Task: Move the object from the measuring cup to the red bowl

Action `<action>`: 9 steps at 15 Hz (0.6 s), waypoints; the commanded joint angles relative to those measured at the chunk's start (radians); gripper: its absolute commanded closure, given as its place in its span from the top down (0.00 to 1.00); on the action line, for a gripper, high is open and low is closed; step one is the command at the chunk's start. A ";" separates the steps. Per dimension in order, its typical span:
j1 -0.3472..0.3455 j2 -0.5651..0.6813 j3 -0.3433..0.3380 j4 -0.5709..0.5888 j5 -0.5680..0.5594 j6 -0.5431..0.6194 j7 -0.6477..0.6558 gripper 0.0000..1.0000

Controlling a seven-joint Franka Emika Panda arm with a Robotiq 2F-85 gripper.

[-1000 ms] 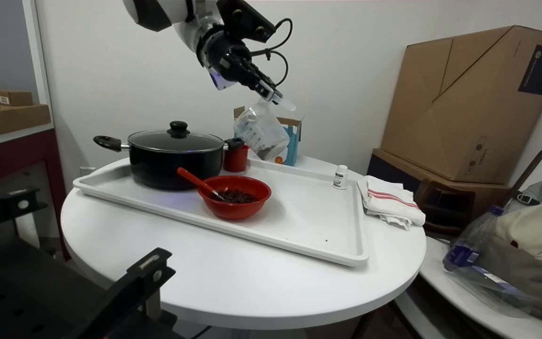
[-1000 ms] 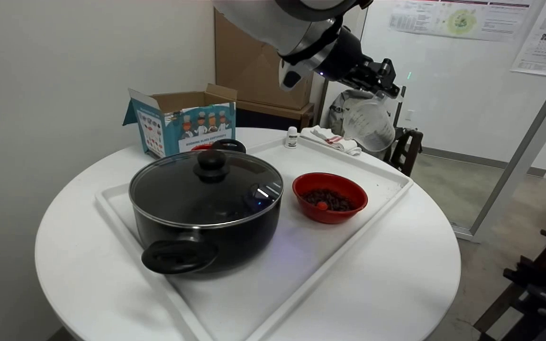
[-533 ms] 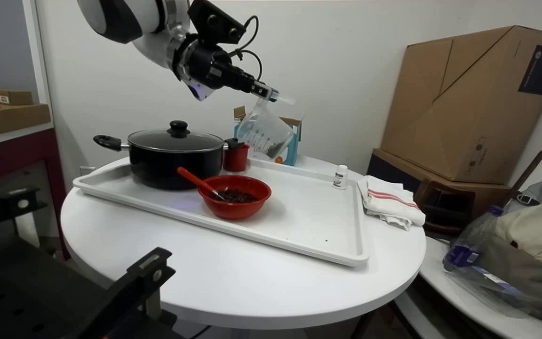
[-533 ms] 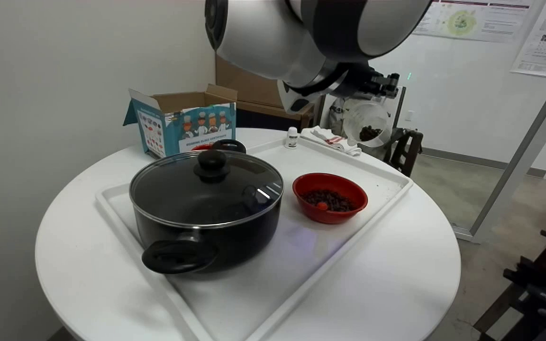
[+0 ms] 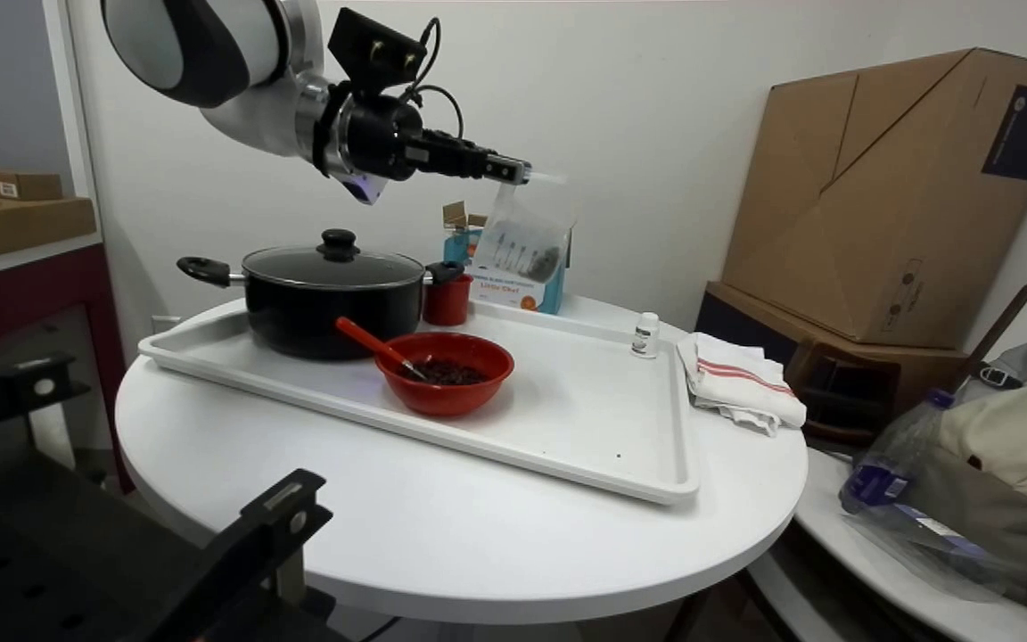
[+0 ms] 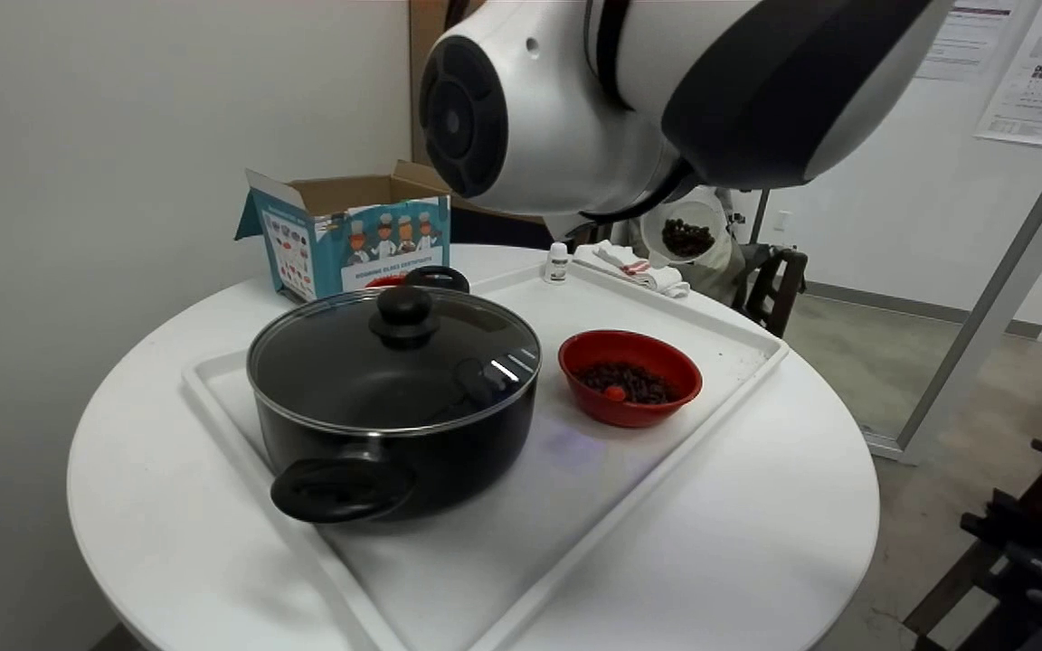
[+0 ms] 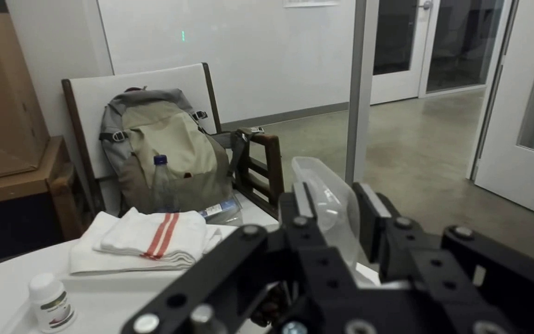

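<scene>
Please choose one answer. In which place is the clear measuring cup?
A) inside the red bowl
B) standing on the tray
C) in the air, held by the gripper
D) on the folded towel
C: the measuring cup hangs in an exterior view, and the wrist view shows its handle in the gripper.

A round white table (image 6: 756, 515) carries a rectangular white tray (image 5: 585, 401) with a raised rim; a folded white cloth with red stripes (image 5: 741, 379) lies just beside it — near the table's edge; an open teal cardboard box (image 6: 381, 246) stands outside the tray.
</scene>
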 commanded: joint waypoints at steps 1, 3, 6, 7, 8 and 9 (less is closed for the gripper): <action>0.016 -0.015 0.007 -0.059 -0.077 -0.042 0.058 0.13; 0.026 -0.012 0.010 -0.081 -0.114 -0.060 0.085 0.13; 0.040 -0.008 0.016 -0.115 -0.157 -0.103 0.108 0.13; 0.044 -0.007 0.018 -0.126 -0.168 -0.119 0.112 0.13; 0.047 -0.004 0.021 -0.137 -0.177 -0.135 0.118 0.13; 0.050 -0.003 0.024 -0.148 -0.185 -0.149 0.122 0.13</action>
